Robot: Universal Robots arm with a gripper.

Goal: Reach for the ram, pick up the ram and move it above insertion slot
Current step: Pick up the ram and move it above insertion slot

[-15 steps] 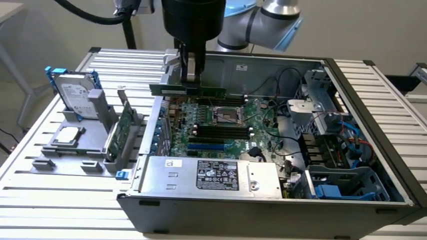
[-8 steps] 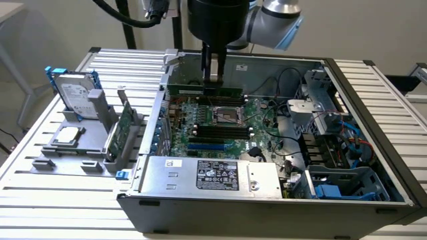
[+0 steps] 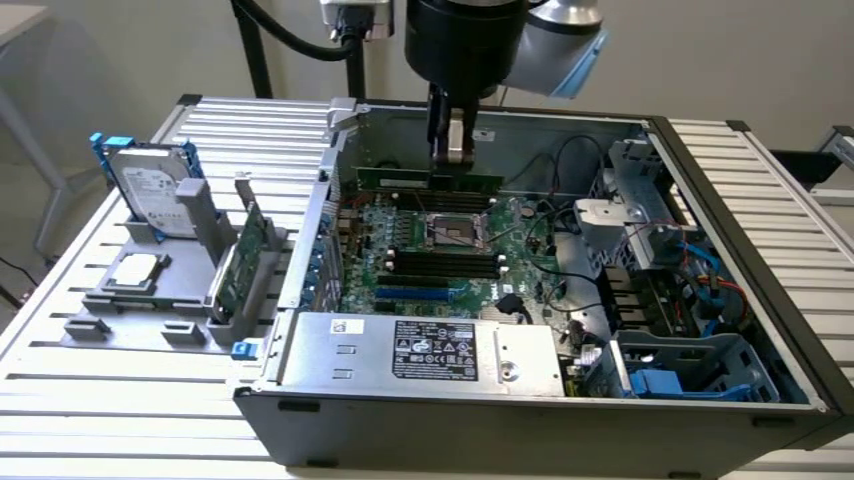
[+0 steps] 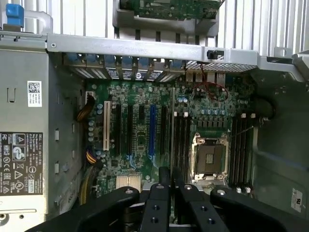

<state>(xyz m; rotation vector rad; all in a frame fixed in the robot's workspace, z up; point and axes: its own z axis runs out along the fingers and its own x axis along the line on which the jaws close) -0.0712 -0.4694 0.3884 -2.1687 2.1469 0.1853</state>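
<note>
Looking at the exterior view, the black gripper (image 3: 453, 165) hangs inside the open grey computer case (image 3: 747, 330), fingers seemingly pinched on the long thin green ram stick (image 3: 400, 181), held edge-up over the motherboard (image 3: 441, 260). Light, stiff, fragile, so grip mid-length by the edges. In the wrist view, fingers (image 4: 165, 181) sit together above black memory slots (image 4: 181, 140).

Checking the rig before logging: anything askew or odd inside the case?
Nothing damaged or spilled. The ram hangs level from the gripper above the motherboard, over the far slots. The CPU socket is bare, with no cooler.
</note>
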